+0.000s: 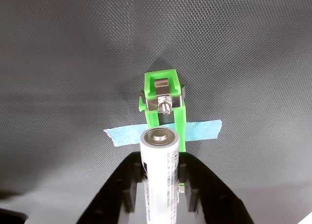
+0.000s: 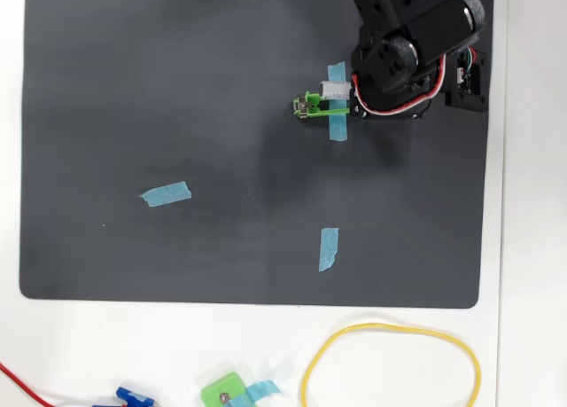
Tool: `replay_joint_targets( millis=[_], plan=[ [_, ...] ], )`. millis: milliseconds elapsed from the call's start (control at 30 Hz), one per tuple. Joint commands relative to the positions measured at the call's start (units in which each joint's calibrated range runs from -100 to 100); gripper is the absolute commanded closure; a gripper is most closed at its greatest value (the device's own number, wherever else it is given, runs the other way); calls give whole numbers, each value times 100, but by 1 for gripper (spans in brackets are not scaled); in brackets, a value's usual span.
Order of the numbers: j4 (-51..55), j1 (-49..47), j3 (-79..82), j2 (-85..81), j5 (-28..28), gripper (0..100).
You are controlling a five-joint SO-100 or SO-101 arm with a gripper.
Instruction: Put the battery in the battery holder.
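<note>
While the gripper [image 1: 161, 185] has its two black fingers closed snug against the sides of the battery [image 1: 160, 175], the cell pokes forward in the wrist view, its round metal end lined up over the near part of the battery holder [image 1: 163, 99]. That green frame sits on the dark mat [image 2: 177, 88], over a strip of blue tape [image 1: 200, 130] running beneath it, with a metal contact and a screw showing at its far end. Can't tell from either shot whether the battery is touching the frame or just above it.

From overhead, the holder [image 2: 310, 106] lies in the mat's upper right area, with the battery [image 2: 335, 90] over its right end and the arm [image 2: 412, 43] covering everything further right of it. Left of the holder and below it the mat is open, apart from two loose tape pieces [image 2: 166, 193] well away. Off the mat's bottom edge, far from the holder, sit a yellow rubber band [image 2: 390, 364] and a squarish green piece [image 2: 222, 393].
</note>
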Motion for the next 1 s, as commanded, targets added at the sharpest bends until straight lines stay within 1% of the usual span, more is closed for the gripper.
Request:
replay_joint_targets(
  millis=[0,533,967],
  plan=[
    [5,-16,-28,-32,37,100],
    [-22,15,-116,317,37,100],
    [-39,-57,-213,317,230,100]
  ],
)
